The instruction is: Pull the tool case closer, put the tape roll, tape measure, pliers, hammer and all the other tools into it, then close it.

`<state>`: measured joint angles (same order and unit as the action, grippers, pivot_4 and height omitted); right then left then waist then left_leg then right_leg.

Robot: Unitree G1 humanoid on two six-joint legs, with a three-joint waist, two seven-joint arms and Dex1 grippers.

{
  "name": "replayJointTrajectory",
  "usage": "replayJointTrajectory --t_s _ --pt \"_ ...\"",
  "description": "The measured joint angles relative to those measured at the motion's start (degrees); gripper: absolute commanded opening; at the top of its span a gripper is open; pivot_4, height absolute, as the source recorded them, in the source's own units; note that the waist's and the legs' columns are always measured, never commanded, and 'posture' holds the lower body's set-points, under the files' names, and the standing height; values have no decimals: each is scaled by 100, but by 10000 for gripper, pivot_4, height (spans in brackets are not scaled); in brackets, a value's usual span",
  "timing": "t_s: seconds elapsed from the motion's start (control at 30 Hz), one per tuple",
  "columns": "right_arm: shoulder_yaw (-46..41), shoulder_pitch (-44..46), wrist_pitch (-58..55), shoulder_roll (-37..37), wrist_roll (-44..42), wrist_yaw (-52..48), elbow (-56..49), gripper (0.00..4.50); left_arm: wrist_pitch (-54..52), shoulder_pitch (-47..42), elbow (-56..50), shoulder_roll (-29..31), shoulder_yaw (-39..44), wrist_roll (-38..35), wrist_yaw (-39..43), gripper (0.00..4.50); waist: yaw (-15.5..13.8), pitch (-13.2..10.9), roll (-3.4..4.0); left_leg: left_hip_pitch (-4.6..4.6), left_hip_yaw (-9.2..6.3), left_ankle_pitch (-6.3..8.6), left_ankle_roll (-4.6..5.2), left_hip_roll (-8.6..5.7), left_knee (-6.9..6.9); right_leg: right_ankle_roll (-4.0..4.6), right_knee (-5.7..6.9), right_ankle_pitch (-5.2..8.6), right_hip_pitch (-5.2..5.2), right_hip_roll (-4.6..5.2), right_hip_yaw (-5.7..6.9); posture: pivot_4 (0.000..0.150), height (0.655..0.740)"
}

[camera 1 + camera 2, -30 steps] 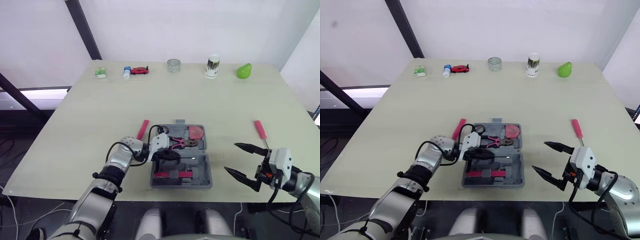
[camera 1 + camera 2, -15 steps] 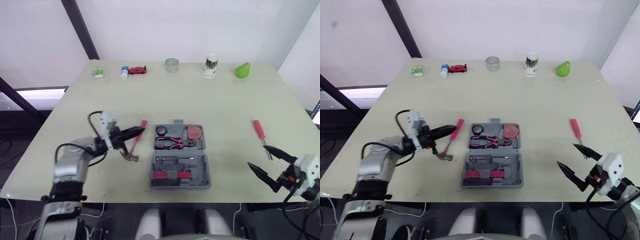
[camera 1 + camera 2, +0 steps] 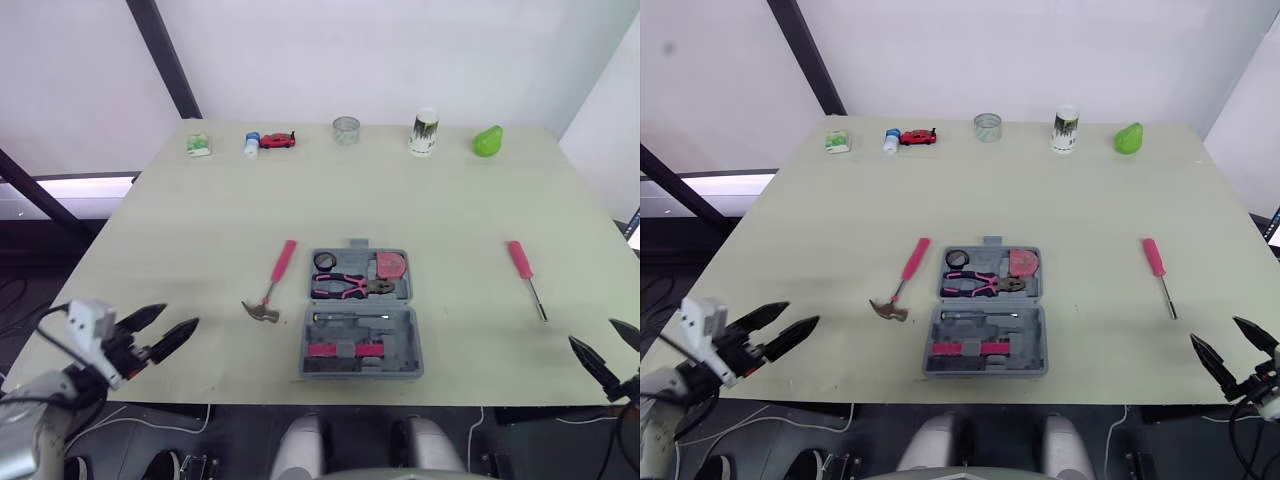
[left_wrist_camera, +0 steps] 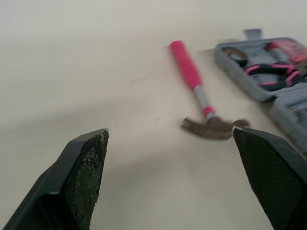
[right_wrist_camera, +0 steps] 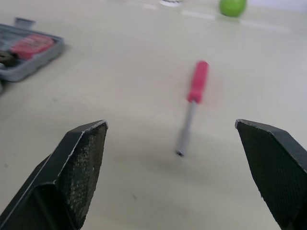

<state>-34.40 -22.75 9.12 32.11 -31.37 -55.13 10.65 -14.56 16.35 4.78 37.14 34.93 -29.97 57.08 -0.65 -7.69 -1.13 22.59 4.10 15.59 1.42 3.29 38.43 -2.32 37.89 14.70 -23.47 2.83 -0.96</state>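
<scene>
left gripper: spread, empty, at the near-left edge of the table
hammer: ahead and right of it, just left of the tool case; handle running away, head nearest; left arm closer
tool case: open, centre
screwdriver: well right, shaft nearest
right gripper: spread, empty

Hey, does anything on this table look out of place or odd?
Nothing looks spilled or damaged. The hammer lies on the table left of the open tool case, and a red screwdriver lies well to its right, both outside it.
</scene>
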Motion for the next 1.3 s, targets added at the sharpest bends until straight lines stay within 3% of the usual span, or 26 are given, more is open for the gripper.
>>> replayJointTrajectory --t_s 0.3,0.5,0.83,1.07,1.2,1.3 --pt "-268 -247 237 0 -16 -205 683 45000 205 418 28 -324 170 -68 -235 44807 1 2 -2 -7 -1 1 0 0 -3 0 0 0 0 2 -7 1500 7400" --pt "-231 -212 502 -1 86 -200 489 45000 279 338 32 -321 39 -55 -243 44807 20 4 3 -17 -3 1 0 0 -3 0 3 0 0 2 -17 1500 7400" --pt "866 -119 -106 79 -12 -229 -2016 45000 -136 -380 -593 -347 -807 236 -1094 44807 -17 4 0 -6 -5 1 0 0 -5 -3 0 -2 0 2 -13 1500 7400" --pt "1572 -112 -972 412 -273 -328 -3476 45000 -665 -653 -1559 -874 -1519 292 -1929 44807 13 4 -7 -8 -9 1 0 -1 -3 -7 1 -5 1 -1 -13 1500 7400" --pt "1707 94 -1223 502 -299 -276 -3695 45000 -1005 -696 -1878 -1097 -1735 393 -2457 44807 -3 3 -7 -7 -8 0 0 -2 -3 -13 0 -8 1 -2 -12 1500 7400" --pt "1902 409 -1411 579 -304 -219 -3974 45000 -1568 -918 -2077 -1459 -2372 692 -3176 44807 -17 0 -15 -3 -9 0 0 -7 2 -22 1 -13 2 -2 -10 1500 7400"
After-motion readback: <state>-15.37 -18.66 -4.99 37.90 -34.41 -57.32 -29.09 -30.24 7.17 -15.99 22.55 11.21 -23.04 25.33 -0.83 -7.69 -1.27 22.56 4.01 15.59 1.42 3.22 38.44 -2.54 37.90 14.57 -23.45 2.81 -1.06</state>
